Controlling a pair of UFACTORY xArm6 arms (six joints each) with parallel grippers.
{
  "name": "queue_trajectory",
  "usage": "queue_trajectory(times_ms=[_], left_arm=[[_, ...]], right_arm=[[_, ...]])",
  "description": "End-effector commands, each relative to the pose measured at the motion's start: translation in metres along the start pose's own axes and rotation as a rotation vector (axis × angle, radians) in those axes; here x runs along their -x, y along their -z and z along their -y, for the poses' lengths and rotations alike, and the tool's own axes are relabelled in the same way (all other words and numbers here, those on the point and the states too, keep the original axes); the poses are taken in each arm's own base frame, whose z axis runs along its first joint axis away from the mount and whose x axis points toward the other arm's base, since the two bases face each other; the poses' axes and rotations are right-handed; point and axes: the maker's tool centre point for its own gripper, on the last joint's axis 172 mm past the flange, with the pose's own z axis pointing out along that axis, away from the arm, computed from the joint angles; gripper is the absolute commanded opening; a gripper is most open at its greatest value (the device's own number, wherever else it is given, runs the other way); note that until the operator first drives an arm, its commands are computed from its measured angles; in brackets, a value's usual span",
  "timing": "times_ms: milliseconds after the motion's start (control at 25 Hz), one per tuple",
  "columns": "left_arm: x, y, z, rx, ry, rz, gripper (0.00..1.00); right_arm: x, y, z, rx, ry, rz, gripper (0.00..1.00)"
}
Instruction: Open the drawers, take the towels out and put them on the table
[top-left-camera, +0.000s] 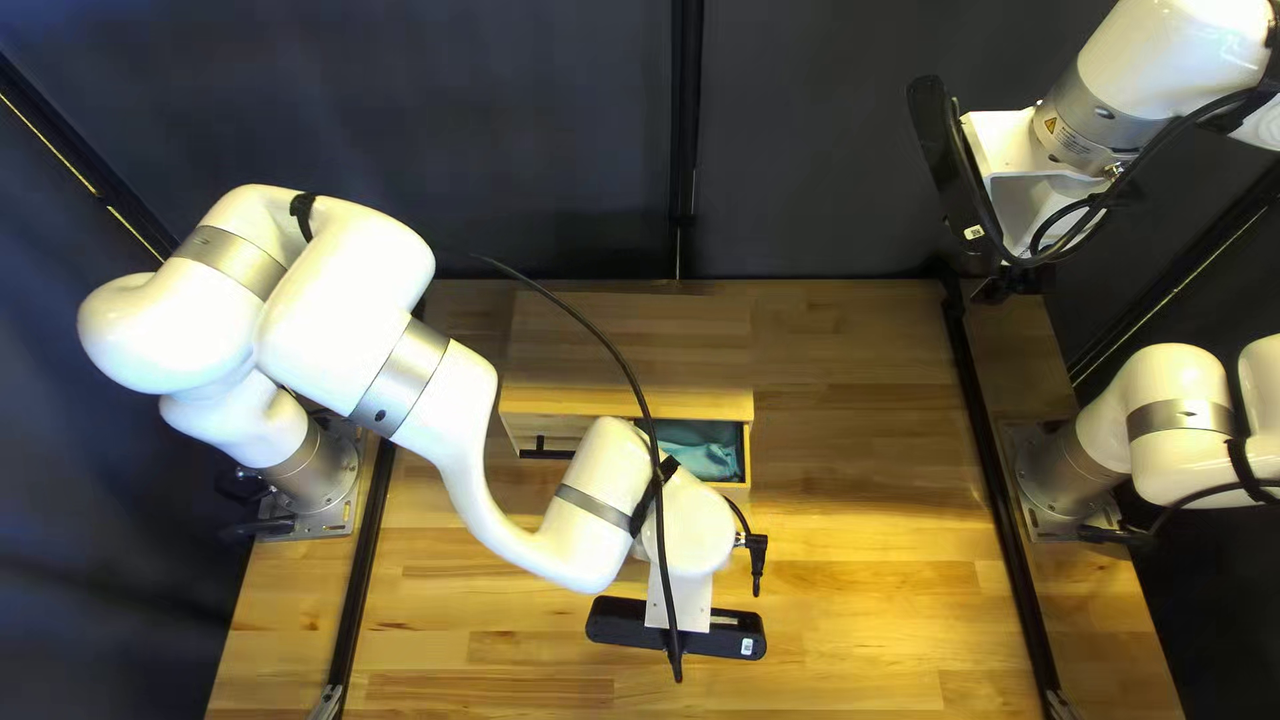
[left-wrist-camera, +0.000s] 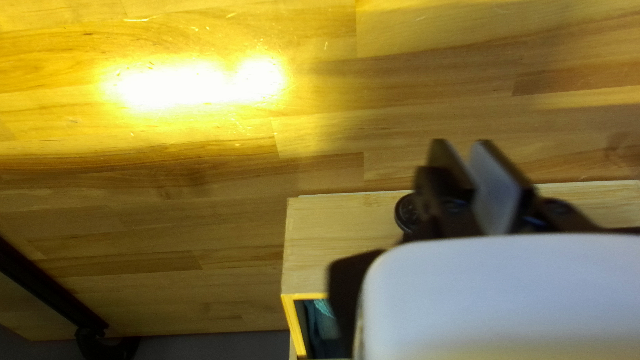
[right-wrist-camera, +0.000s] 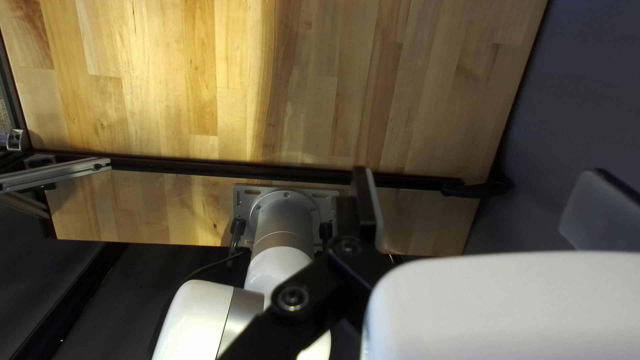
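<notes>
A low wooden drawer cabinet (top-left-camera: 625, 350) stands at the far edge of the table. Its right drawer (top-left-camera: 745, 455) is pulled out, and a teal towel (top-left-camera: 705, 450) lies inside. The left drawer, with a black handle (top-left-camera: 545, 450), is closed. My left arm's wrist (top-left-camera: 660, 520) hangs over the open drawer's front and hides the gripper below it. In the left wrist view my left gripper (left-wrist-camera: 467, 150) has its fingers close together with nothing between them, above the drawer's wooden edge (left-wrist-camera: 340, 235); a sliver of towel (left-wrist-camera: 320, 325) shows beneath. My right gripper (right-wrist-camera: 482, 210) is open, raised above its own base (right-wrist-camera: 285, 220).
Bare wooden tabletop (top-left-camera: 850, 560) spreads in front of and to the right of the cabinet. Black rails (top-left-camera: 985, 450) run along both sides of the table. A dark curtain hangs behind the far edge.
</notes>
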Motion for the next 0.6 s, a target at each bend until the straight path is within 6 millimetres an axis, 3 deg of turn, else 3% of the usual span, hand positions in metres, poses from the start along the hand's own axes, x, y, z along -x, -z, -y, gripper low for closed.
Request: queue_trajectory(times_ms=[40,320,600], left_arm=[[0.012,-0.005,0.001,-0.002,0.023,0.008,1.0],[0.027,-0.022,0.009,-0.009,0.058,0.005,1.0],[0.025,-0.024,0.011,-0.009,0.064,-0.001,1.0]], right_arm=[[0.0,0.0,0.0,0.0,0.0,0.0,1.0],[0.0,0.0,0.0,0.0,0.0,0.0,1.0],[0.0,0.0,0.0,0.0,0.0,0.0,1.0]])
